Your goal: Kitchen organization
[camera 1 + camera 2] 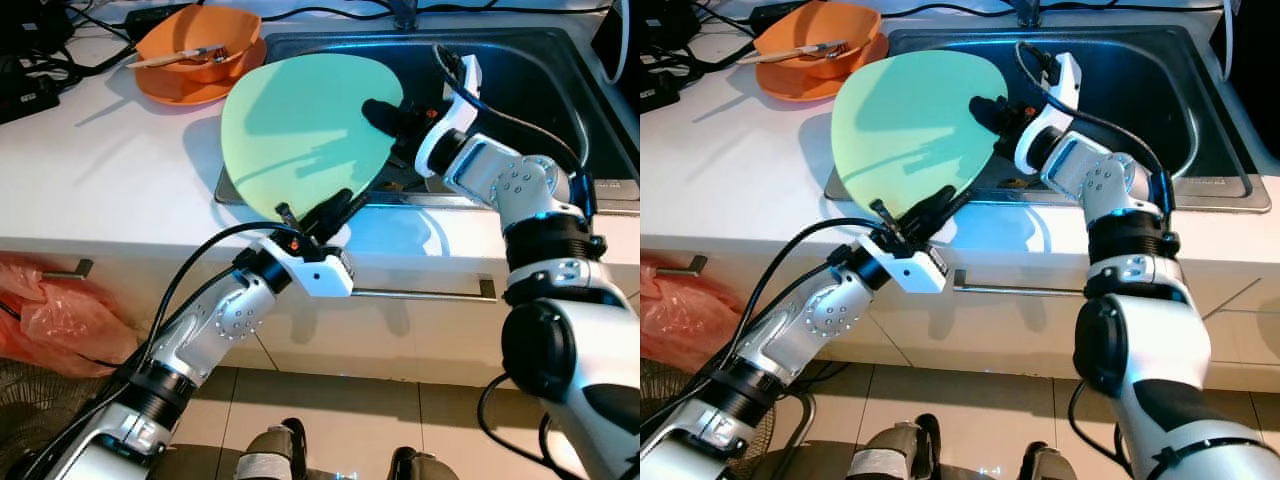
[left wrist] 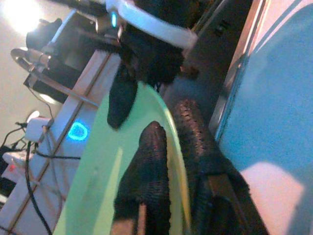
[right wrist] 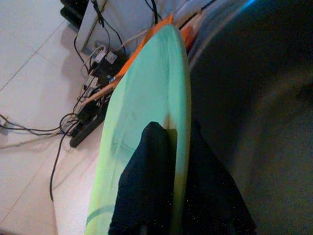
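A light green plate [image 1: 300, 125] is held tilted above the counter edge and the left rim of the steel sink [image 1: 540, 70]. My left gripper [image 1: 335, 208] is shut on the plate's near rim, one finger on each face [image 2: 146, 161]. My right gripper [image 1: 385, 112] is shut on the plate's far right rim over the sink; the right wrist view has the plate [image 3: 146, 112] edge-on between its fingers [image 3: 146, 181].
An orange bowl [image 1: 200, 45] with a wooden utensil sits on an orange plate at the back left of the white counter [image 1: 100, 170]. Black cables and a power strip lie at the far left. A red plastic bag [image 1: 50, 315] hangs below the counter.
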Motion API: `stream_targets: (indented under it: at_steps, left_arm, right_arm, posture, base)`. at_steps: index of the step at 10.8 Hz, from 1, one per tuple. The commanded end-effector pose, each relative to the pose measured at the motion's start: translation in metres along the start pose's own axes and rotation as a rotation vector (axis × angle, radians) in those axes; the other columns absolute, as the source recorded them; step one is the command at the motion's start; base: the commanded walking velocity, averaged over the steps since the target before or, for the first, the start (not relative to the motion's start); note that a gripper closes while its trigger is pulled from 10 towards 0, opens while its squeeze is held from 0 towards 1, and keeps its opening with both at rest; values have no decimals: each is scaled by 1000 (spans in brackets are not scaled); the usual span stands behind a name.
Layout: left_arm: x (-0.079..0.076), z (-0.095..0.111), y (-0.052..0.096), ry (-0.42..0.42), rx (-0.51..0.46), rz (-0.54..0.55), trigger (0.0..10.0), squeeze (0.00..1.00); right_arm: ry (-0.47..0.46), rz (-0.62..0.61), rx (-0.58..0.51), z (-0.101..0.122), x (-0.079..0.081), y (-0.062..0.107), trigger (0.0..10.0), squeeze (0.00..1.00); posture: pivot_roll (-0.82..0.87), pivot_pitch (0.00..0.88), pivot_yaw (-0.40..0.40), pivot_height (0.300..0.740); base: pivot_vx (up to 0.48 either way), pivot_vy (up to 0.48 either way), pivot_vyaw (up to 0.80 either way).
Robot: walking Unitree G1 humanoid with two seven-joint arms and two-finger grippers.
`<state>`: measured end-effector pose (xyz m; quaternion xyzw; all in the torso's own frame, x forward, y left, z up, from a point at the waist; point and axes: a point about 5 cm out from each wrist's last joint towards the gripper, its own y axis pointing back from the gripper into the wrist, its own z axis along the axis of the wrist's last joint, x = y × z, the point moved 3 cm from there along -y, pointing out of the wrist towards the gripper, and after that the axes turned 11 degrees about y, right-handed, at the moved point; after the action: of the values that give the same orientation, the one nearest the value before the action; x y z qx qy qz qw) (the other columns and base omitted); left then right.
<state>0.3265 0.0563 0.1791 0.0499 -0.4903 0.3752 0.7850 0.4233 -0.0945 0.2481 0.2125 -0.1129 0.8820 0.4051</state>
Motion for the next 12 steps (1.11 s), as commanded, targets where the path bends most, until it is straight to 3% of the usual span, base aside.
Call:
stream_targets:
  at_steps: [1, 4, 7, 12]
  left_arm:
    - [16, 9, -8, -4, -55, 62, 10000, 1000]
    - [13, 17, -10, 34, -99, 43, 10000, 1000]
    - [28, 32, -17, 154, -159, 118, 10000, 1000]
    - [29, 16, -16, 293, -65, 146, 10000, 1000]
  right_arm:
    - [3, -21, 83, -23, -5, 1, 0, 0]
    - [-16, -54, 83, -31, -13, 6, 0, 0]
    - [-16, -170, -4, -22, -27, 8, 0, 0]
    - [-39, -420, -204, -8, -60, 24, 0, 0]
  posture:
    - [99, 177, 73, 740]
    - [95, 172, 76, 740]
    - [95, 171, 75, 740]
    - [104, 173, 74, 740]
  base:
    - [0, 0, 0]
    - [0, 0, 0]
    - [0, 0, 0]
    - [0, 0, 0]
